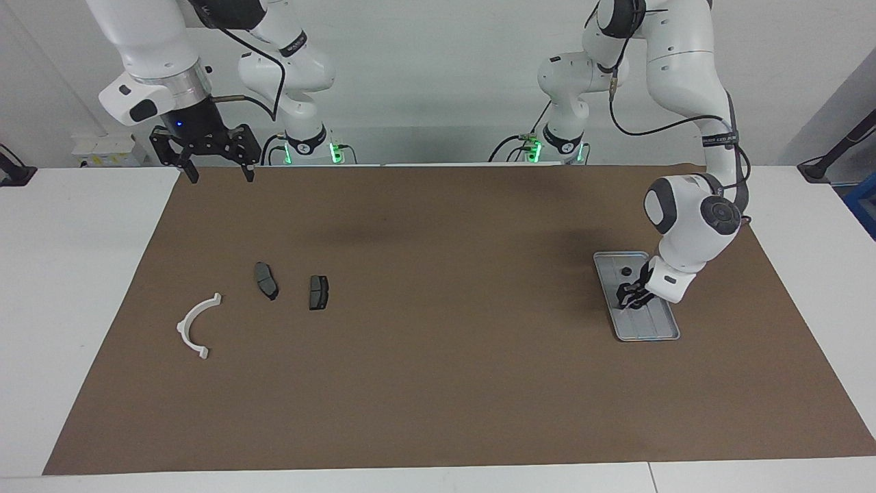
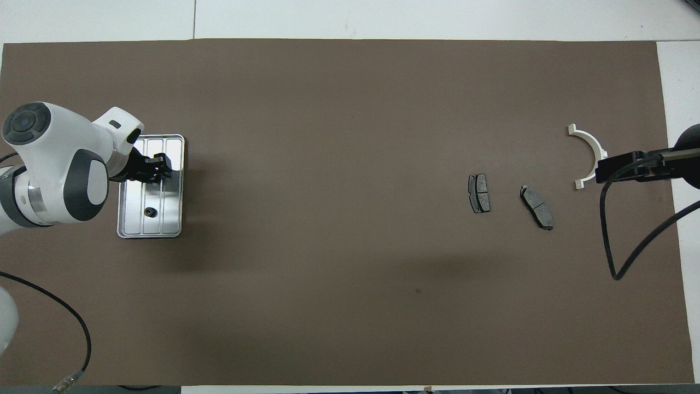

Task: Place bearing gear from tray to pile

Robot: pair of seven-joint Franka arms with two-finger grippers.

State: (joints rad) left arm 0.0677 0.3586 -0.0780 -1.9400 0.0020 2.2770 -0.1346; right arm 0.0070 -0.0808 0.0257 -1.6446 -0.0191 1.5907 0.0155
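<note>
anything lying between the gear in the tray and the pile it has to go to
Nothing visible. The bearing gear sits in the tray under the left gripper; only bare brown mat lies between it and the pile.

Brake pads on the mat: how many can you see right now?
2. One brake pad lies nearer the white bracket; the other pad lies beside it, toward the tray. None looks hidden.

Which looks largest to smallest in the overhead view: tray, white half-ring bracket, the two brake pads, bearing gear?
1. Tray, clearly largest.
2. White half-ring bracket, partly covered by the raised right gripper.
3. The two brake pads: they look alike, so no ranking between them.
4. Bearing gear, by far the smallest, lying in the tray.
</note>
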